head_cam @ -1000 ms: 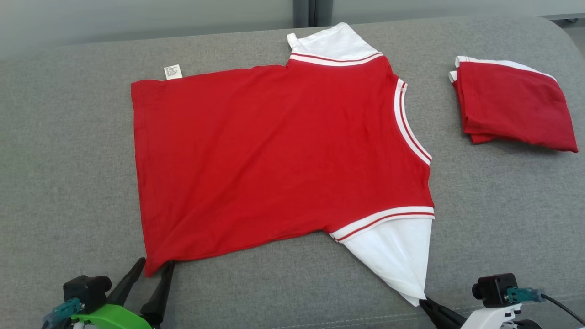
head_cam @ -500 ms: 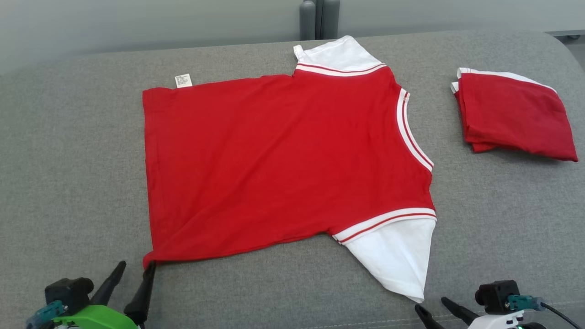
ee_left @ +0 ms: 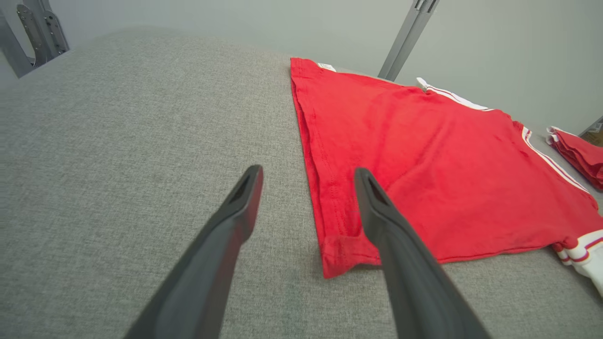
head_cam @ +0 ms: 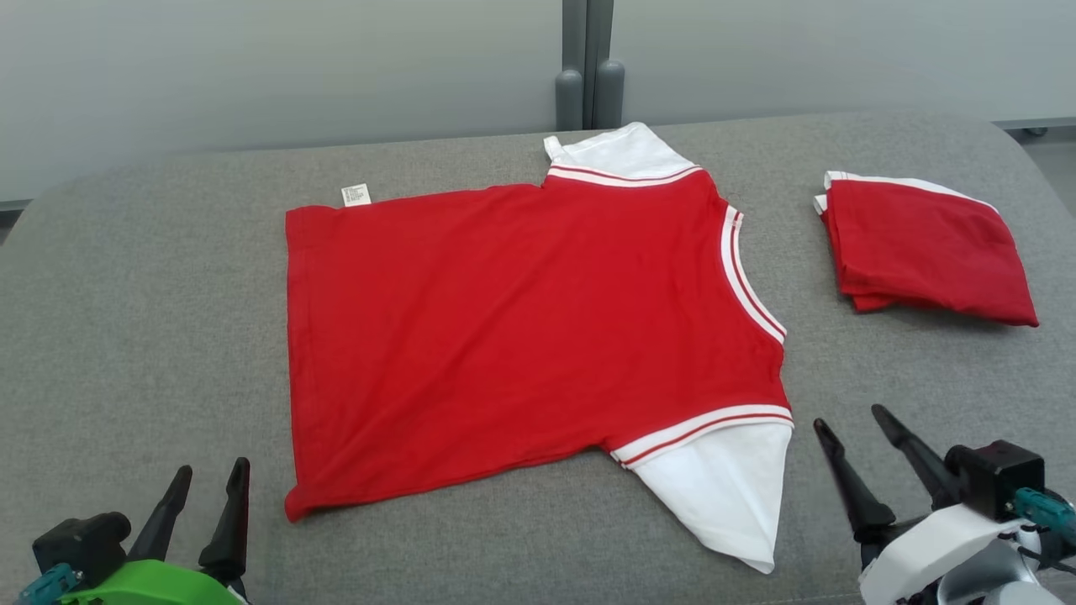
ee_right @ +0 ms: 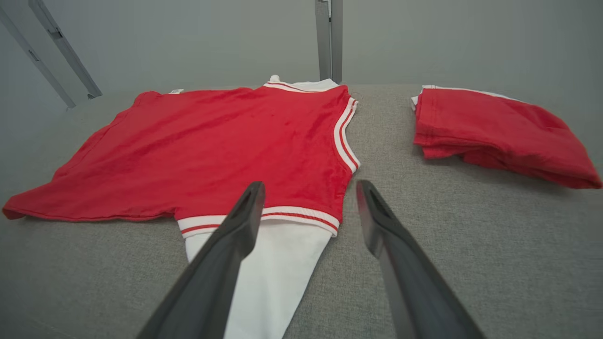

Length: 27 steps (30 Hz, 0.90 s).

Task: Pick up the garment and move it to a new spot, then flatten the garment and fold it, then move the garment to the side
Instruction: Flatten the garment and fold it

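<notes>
Shirt: Your red shirt with white sleeves (head_cam: 521, 328) lies spread out flat in the middle of the grey fabric cushion (head_cam: 126, 294). Its neck hole faces the right edge. Its bottom hem faces the left edge.
Sleeves: You can see the near white sleeve (head_cam: 723, 496) pointing at the near edge. It ends in a sharp tip. The far white sleeve (head_cam: 618, 151) points at the far edge. Each one meets the red part at a band of red and white stripes.
Tag: A small white tag (head_cam: 356, 194) sticks out at the far left corner of the shirt.
Left tool: Your left tool (head_cam: 213, 467) is wide open and holds nothing. It sits by the near edge, just beside the near left corner of the shirt. That corner is curled up a little.
Right tool: Your right tool (head_cam: 847, 416) is wide open too, with nothing in it. It sits by the near edge, just to the right of the near white sleeve, not touching it.
Other cloth: A folded red cloth (head_cam: 925, 252) with a white rim lies near the far right corner, apart from the shirt.
Behind: Two grey posts (head_cam: 588, 84) stand past the far edge, in front of a pale grey wall (head_cam: 252, 76).
</notes>
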Tool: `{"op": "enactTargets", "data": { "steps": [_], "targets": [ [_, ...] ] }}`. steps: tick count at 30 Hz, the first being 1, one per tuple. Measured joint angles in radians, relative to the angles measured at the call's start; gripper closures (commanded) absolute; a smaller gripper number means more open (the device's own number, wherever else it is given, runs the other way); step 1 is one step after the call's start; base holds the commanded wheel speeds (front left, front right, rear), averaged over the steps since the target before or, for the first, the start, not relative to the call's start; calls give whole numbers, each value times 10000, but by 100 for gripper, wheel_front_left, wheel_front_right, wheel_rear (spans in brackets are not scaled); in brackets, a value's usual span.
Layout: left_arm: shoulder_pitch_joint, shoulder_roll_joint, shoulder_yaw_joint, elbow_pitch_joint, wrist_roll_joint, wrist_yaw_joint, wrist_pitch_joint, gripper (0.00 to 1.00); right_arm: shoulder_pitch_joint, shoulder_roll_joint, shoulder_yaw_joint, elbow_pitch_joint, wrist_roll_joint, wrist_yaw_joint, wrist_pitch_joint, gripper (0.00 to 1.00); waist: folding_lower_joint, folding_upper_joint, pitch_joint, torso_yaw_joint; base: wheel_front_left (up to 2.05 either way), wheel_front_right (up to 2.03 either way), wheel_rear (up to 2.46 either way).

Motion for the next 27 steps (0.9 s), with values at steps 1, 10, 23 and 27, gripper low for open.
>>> {"op": "enactTargets", "data": {
  "steps": [1, 10, 23, 27],
  "targets": [
    [3, -23, 44, -100, 27, 0, 0, 0, -13, -6, -104, -48, -27, -44, -136, 0, 0, 0, -58, 6, 0, 0, 0],
    [366, -222, 422, -571, 374, -2, 0, 0, -64, -4, -767, -88, -201, -148, -815, 0, 0, 0, -212, 88, 0, 0, 0],
    [732, -360, 819, -955, 639, -6, -2, 0, 49, 456, -1802, 393, -201, -288, -1091, 0, 0, 0, -319, 250, 0, 0, 0],
    [849, -368, 700, -1011, 683, -23, -2, 0, 241, 639, -1628, 566, -203, -288, -1093, 0, 0, 0, -231, 262, 0, 0, 0]
  ]
}}
